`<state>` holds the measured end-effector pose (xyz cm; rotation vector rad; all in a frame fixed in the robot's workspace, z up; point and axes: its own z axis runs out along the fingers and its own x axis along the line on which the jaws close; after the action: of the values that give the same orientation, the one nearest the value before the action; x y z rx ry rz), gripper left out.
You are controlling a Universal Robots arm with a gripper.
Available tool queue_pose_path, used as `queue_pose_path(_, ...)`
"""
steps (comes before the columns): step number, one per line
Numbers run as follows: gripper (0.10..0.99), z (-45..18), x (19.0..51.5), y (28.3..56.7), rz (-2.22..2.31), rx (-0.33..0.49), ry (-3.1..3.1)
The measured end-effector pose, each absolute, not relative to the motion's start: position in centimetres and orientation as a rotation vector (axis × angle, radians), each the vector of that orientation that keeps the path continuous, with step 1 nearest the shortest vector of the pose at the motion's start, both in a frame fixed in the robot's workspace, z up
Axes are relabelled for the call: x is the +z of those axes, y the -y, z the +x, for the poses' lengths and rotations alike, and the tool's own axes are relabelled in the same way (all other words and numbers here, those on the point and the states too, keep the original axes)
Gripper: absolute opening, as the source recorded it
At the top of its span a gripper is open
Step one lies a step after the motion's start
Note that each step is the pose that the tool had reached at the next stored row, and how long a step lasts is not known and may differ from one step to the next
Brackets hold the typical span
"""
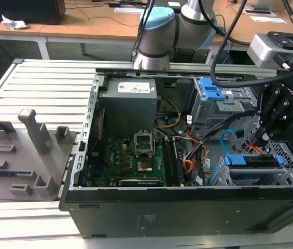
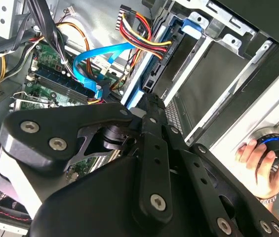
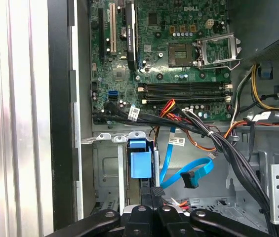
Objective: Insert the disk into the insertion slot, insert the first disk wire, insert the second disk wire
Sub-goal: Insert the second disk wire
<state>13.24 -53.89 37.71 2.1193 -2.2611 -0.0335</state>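
Observation:
The disk (image 1: 252,161), in its blue caddy, sits inside the insertion slot (image 1: 286,179), the low grey cage at the exterior view's right. My gripper (image 1: 264,139) hangs just over the disk's rear edge. In the second wrist view its fingers (image 2: 151,111) lie together, and the gripper (image 2: 148,98) tip rests against the black plug (image 2: 154,69) of the red-yellow-black first disk wire (image 2: 139,32), which sits on the disk (image 2: 149,64). The second disk wire (image 3: 183,173), thin and light blue, loops beside the caddy tab (image 3: 139,160), with its connector end (image 3: 191,180) hanging loose.
A taller grey cage with a blue latch (image 1: 211,91) stands behind the gripper. Black cable bundles (image 3: 228,148) cross the case over the motherboard (image 3: 179,49). A person's hand (image 2: 258,160) rests on a black knob outside the case wall. A grey fixture (image 1: 27,150) lies on the table.

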Motion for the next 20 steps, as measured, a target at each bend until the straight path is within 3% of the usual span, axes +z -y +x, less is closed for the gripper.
queue_pose_path(5,0.114,13.23,37.71,53.89,2.119,-0.033,2.261)
queue_pose_path(9,0.361,13.23,37.71,53.89,2.119,-0.033,2.261)
queue_pose_path(20,0.361,13.23,37.71,52.99,2.181,-0.032,2.201)
